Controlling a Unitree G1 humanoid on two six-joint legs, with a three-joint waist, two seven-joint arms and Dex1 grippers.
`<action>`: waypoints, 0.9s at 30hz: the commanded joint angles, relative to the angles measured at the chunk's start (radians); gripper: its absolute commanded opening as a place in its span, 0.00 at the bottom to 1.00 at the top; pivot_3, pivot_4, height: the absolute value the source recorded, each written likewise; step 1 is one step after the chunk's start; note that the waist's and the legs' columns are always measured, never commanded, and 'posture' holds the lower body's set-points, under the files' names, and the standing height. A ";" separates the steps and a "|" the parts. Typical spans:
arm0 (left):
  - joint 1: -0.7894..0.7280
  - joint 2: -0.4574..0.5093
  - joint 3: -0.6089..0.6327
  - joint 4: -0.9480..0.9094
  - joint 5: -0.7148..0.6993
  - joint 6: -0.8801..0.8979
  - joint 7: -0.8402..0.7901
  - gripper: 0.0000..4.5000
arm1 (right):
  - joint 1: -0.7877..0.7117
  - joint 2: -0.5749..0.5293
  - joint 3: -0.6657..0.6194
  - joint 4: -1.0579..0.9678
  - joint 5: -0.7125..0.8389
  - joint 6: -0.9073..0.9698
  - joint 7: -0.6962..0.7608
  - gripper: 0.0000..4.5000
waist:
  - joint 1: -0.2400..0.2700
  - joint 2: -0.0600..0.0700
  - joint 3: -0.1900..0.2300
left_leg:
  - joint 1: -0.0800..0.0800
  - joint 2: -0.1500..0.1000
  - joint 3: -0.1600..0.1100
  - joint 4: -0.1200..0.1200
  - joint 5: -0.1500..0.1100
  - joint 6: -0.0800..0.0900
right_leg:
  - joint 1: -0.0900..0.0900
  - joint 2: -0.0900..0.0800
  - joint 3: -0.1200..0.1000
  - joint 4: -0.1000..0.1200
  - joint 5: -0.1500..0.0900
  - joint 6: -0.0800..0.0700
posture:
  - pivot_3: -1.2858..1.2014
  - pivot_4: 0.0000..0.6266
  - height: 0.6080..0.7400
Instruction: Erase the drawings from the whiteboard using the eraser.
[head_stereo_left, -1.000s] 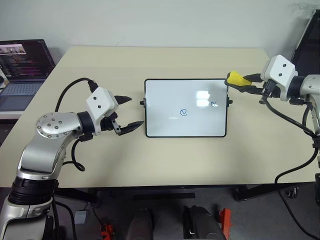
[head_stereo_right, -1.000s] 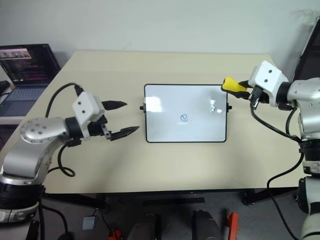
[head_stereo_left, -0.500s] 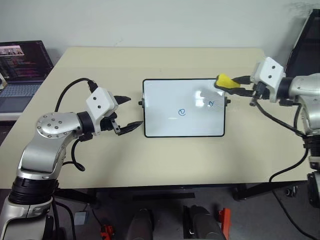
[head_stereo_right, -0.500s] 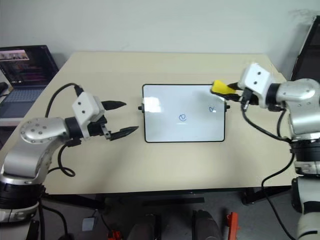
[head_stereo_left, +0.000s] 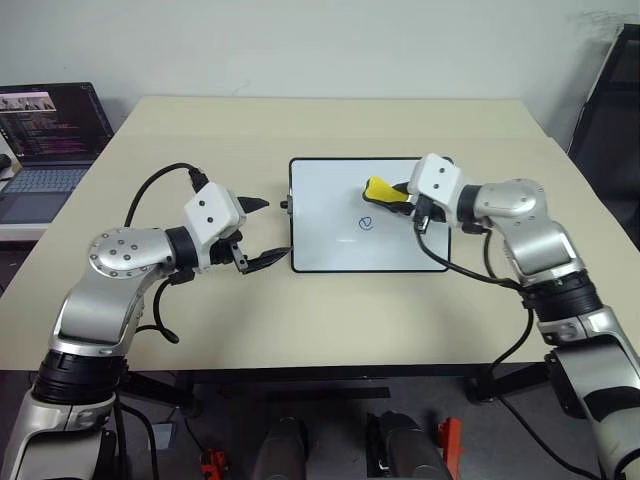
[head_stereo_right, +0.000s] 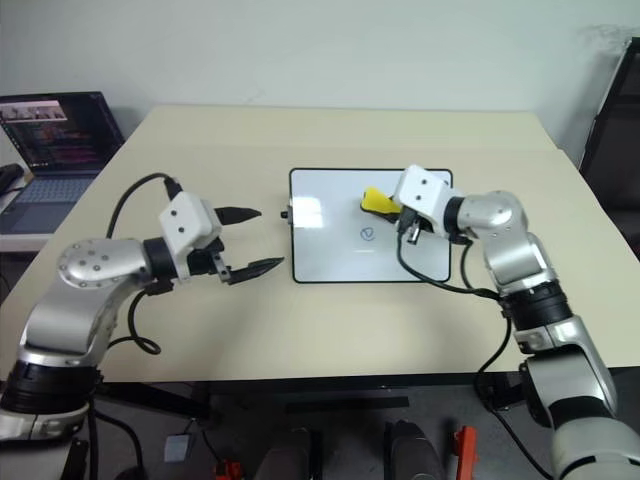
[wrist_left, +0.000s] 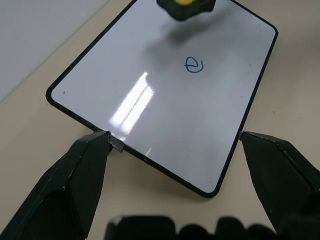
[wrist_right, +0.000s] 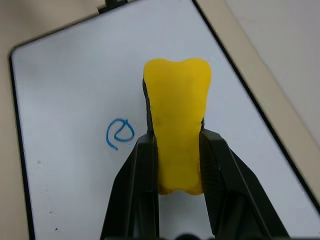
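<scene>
The whiteboard (head_stereo_left: 330, 245) lies flat at the table's middle, black-framed with small knobs on its short sides. A blue spiral drawing (head_stereo_left: 366, 222) sits near its centre, also seen as the spiral (wrist_left: 193, 64) and the spiral (wrist_right: 120, 133). My right gripper (head_stereo_left: 396, 193) is shut on the yellow eraser (head_stereo_left: 379, 189), holding it over the board just beyond the spiral. Its black fingers (wrist_right: 142, 165) clamp the eraser (wrist_right: 177, 125) from both sides. My left gripper (head_stereo_left: 272, 230) stands open just off the board's left edge, its fingers (wrist_left: 75, 175) spread wide with nothing between them.
An open laptop (head_stereo_left: 50, 130) stands on a side surface at the far left. A dark panel (head_stereo_left: 612, 90) rises at the far right. Bare tabletop (head_stereo_left: 350, 320) surrounds the board on all sides.
My right gripper has carried the eraser leftward and down, from the board's right edge to over its middle. The left gripper has stayed put beside the board.
</scene>
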 joint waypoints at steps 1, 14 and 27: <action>-0.007 -0.002 -0.002 0.002 0.013 -0.025 0.003 1.00 | -0.056 0.029 0.020 0.029 -0.053 0.004 -0.046 0.17 | 0.001 0.000 0.000 | 0.000 0.000 0.000 0.000 0.000 0.000 | 0.000 0.000 0.000 0.000 0.000 0.000 | 0.52 0.24 1.00; 0.017 0.006 0.021 0.006 0.019 -0.033 0.015 1.00 | -0.038 0.090 0.160 0.129 -0.213 0.037 -0.073 0.17 | -0.006 -0.001 -0.002 | 0.003 0.001 0.000 0.000 0.000 0.000 | 0.002 0.001 0.000 0.001 0.000 0.000 | 0.52 0.24 1.00; 0.023 0.008 0.026 0.008 0.017 -0.031 0.027 1.00 | 0.088 0.062 0.286 0.004 -0.322 0.080 0.029 0.16 | -0.015 -0.005 -0.005 | 0.019 0.002 0.000 0.000 0.001 0.002 | 0.017 0.002 0.001 0.001 -0.003 -0.004 | 0.52 0.24 1.00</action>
